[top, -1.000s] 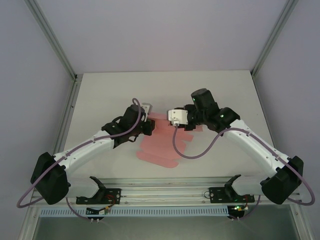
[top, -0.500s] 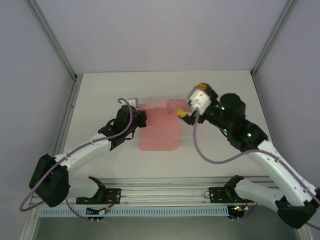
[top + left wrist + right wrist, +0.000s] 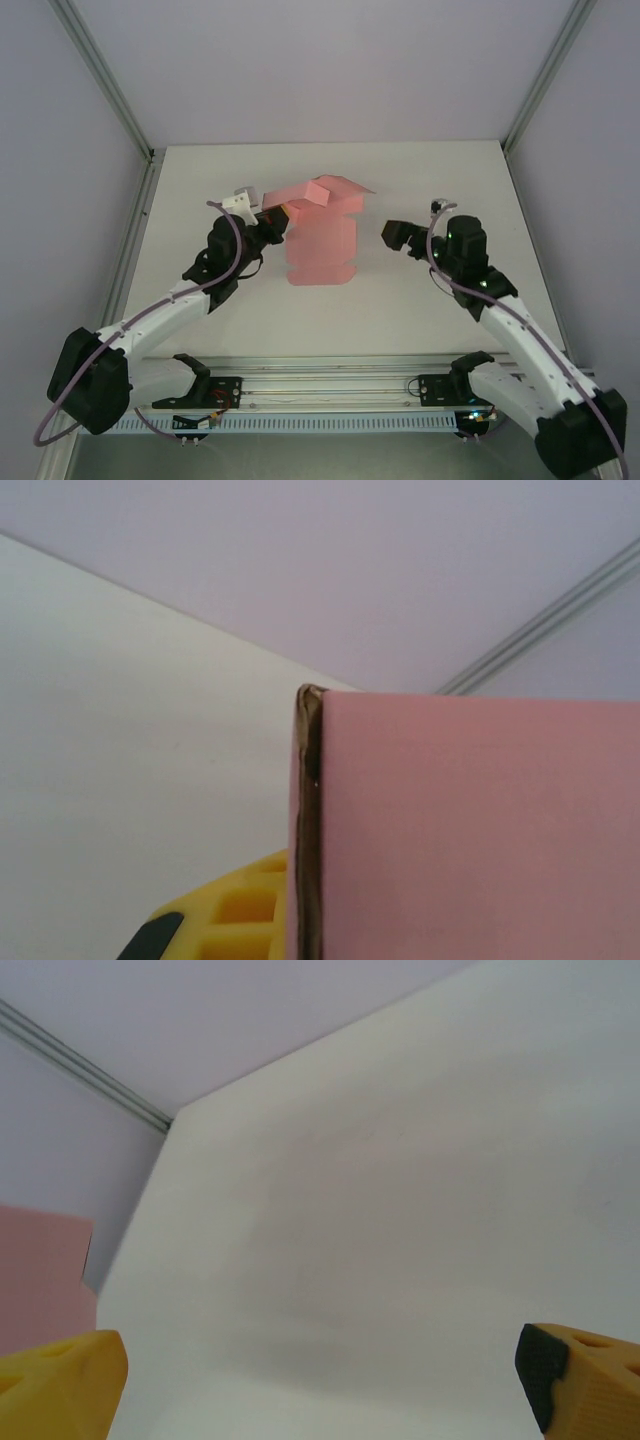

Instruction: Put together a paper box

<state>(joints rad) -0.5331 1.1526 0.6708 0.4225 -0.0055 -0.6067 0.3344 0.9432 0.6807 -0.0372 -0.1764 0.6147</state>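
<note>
The single pink paper box [image 3: 320, 255] hangs over mid-table, its far flaps raised where the left gripper [image 3: 272, 214] is clamped on its far left edge. To its right, apart from it, the right gripper [image 3: 397, 236] has its fingers spread wide and holds nothing. Both of the two arms work over one white table [image 3: 430, 180], enclosed by pale lilac walls [image 3: 300, 70].

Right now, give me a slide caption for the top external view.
Left end effector pinches the paper box at its raised far-left corner; open right end effector hovers apart to its right.

The plain pink thin-card paper box sheet [image 3: 320, 255] hung above the white table [image 3: 200, 180], its far flaps lifted. The left gripper [image 3: 277, 214] pinched its far-left edge; the right gripper [image 3: 393, 234] hung to its right, apart.
</note>
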